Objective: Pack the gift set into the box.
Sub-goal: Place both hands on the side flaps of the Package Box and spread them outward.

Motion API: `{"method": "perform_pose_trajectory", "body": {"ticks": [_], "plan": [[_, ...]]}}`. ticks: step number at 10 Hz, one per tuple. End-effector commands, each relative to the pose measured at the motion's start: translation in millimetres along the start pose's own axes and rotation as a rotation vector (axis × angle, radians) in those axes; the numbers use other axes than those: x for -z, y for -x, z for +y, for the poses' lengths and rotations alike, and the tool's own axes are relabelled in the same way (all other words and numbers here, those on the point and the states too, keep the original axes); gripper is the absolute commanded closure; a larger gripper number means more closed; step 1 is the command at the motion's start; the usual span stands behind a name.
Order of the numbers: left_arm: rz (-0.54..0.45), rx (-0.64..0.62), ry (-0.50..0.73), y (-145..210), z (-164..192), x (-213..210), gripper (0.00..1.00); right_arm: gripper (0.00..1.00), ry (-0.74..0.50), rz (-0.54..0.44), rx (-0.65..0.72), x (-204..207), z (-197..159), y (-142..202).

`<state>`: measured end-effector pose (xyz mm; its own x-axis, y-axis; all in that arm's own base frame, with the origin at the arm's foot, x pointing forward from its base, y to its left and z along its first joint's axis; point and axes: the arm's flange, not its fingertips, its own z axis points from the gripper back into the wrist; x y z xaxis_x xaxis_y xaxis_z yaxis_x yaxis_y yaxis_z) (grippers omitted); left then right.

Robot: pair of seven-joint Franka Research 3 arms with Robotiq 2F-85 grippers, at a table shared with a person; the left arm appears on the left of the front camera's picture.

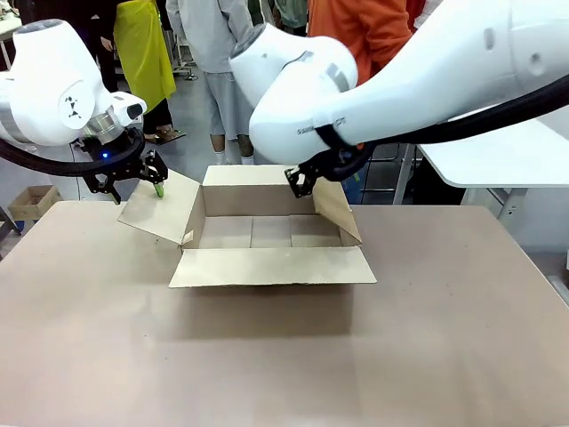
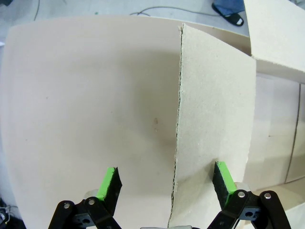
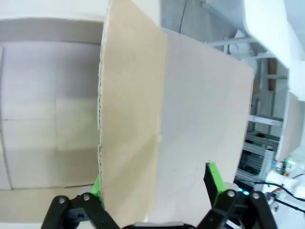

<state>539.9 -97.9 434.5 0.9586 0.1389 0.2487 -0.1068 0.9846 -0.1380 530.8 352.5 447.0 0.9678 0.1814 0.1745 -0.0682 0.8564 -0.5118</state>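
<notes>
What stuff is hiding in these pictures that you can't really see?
1. Front view: the near strip of the box floor, hidden behind its own near wall.
2. Right wrist view: one green pad of the right tool, mostly covered by the cardboard flap standing between its fingers.
3. Left wrist view: the left tool body, cut off by the bottom edge.
4. Front view: whether either tool touches a flap, too small to tell.
</notes>
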Motion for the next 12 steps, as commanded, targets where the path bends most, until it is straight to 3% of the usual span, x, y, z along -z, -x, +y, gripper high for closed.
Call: {"method": "perform_pose_trajectory", "body": {"ticks": [1,5,6,9,10,12], "plan": [[0.001,-0.011,-0.018,1.2,-1.6,-2.6,0.00,0.00,0.000,-0.026,0.079,7.6,-34.4,23.2],[0.001,-0.011,-0.018,1.2,-1.6,-2.6,0.00,0.00,-0.152,-0.007,0.255,47.4,-114.9,57.0],[0.001,-0.011,-0.018,1.2,-1.6,-2.6,0.00,0.00,-0.257,-0.017,0.306,64.1,-130.1,65.9],[0.001,-0.011,-0.018,1.2,-1.6,-2.6,0.00,0.00,-0.519,-0.020,0.398,117.4,-136.2,79.7],[0.001,-0.011,-0.018,1.2,-1.6,-2.6,0.00,0.00,-0.322,-0.001,0.369,82.8,-142.7,61.4],[0.001,-0.011,-0.018,1.2,-1.6,-2.6,0.00,0.00,-0.322,-0.001,0.369,82.8,-142.7,61.4]]}}
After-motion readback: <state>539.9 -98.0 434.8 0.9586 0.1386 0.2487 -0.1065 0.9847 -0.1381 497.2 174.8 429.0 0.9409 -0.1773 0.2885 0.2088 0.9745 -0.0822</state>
